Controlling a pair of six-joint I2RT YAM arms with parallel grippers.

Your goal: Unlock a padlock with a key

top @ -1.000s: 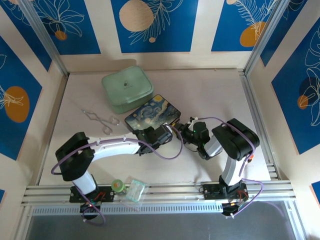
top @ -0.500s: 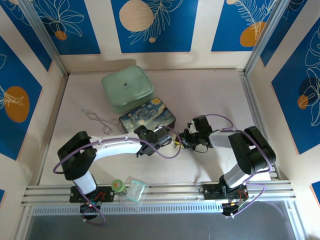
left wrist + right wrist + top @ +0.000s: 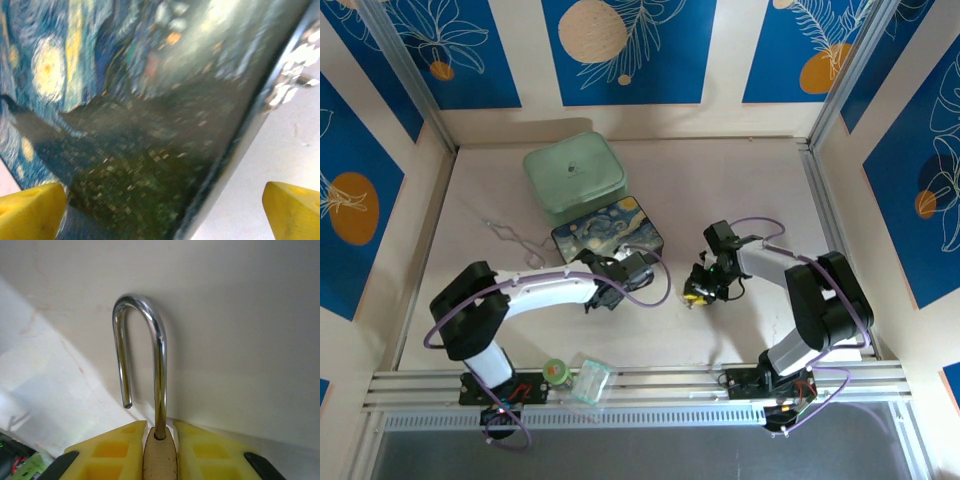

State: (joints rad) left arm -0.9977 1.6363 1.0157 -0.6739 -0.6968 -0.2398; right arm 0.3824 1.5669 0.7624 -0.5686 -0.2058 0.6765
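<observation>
The brass padlock [image 3: 160, 460] is pinched between the yellow pads of my right gripper [image 3: 160, 432], which is shut on its body. Its silver shackle [image 3: 159, 355] stands up with the short leg free of the body, its end hanging in the air. My right gripper [image 3: 700, 289] sits low over the table, right of centre. My left gripper [image 3: 623, 271] is at the near edge of the Starry-Night box [image 3: 605, 231]. Its jaws are wide open, with the box lid [image 3: 125, 100] close beneath my left gripper [image 3: 165, 210] and nothing held. The key is out of view.
A mint-green tin [image 3: 575, 177] stands behind the box. Wire tongs [image 3: 520, 240] lie to the box's left. A small green-capped bottle [image 3: 555, 371] and a clear tub [image 3: 590, 383] rest on the front rail. A shiny metal fitting [image 3: 292, 75] glints at the box's edge.
The two grippers, close together a second ago, have drawn apart. My right gripper has swung away with the padlock; the left has pulled back left and the box has shifted left.
</observation>
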